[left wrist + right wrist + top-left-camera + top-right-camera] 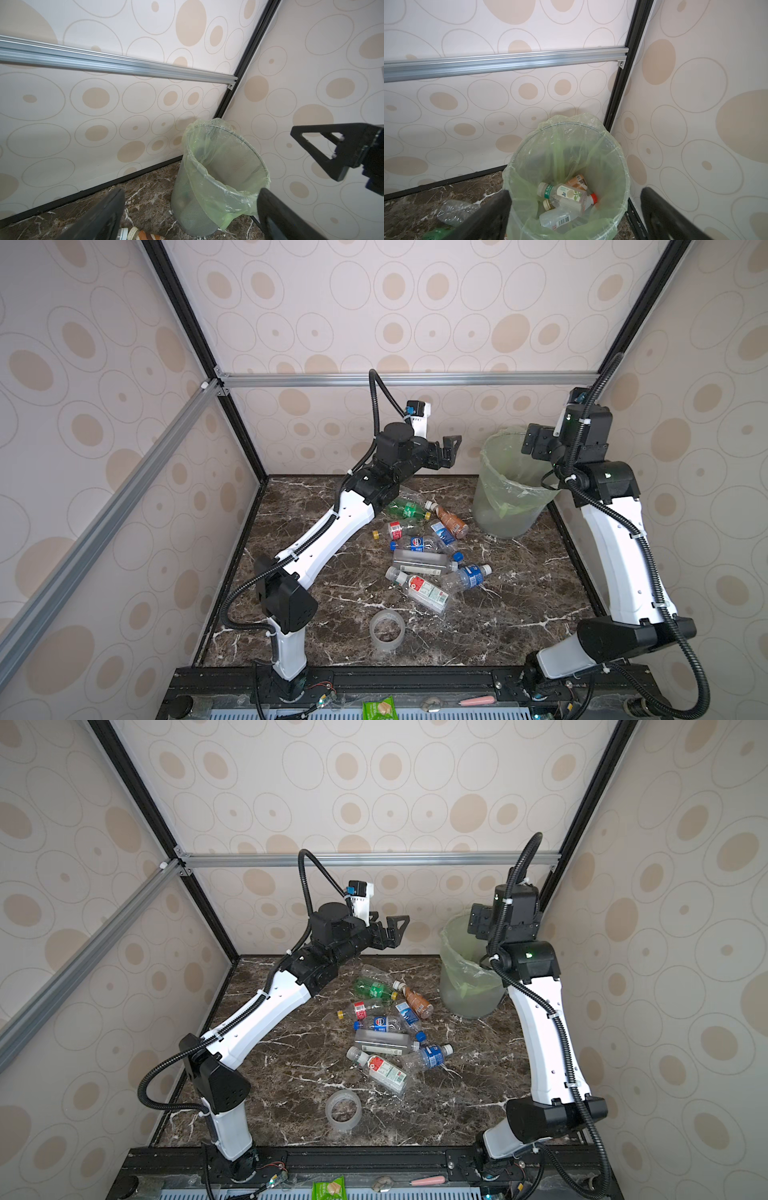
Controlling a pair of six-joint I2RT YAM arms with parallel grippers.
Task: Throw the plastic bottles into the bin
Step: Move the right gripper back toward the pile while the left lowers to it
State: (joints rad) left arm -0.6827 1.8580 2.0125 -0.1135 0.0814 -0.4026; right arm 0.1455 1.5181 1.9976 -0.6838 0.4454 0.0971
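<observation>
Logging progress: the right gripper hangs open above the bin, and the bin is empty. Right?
Not quite. The right gripper does hang open above the bin, but the bin is not empty: it holds several plastic bottles, as the right wrist view shows.

In the bin (517, 162) I can read Chinese characters on the green neck band of a clear bottle (562, 194): 东方树, the rest curving out of sight. Under it, a second clear bottle (550, 219) bears a barcode, its digits too small for me. On the table (519, 605), a blue-labelled bottle (417, 542) shows the round Pepsi emblem in both top views. I cannot read the other labels.
</observation>
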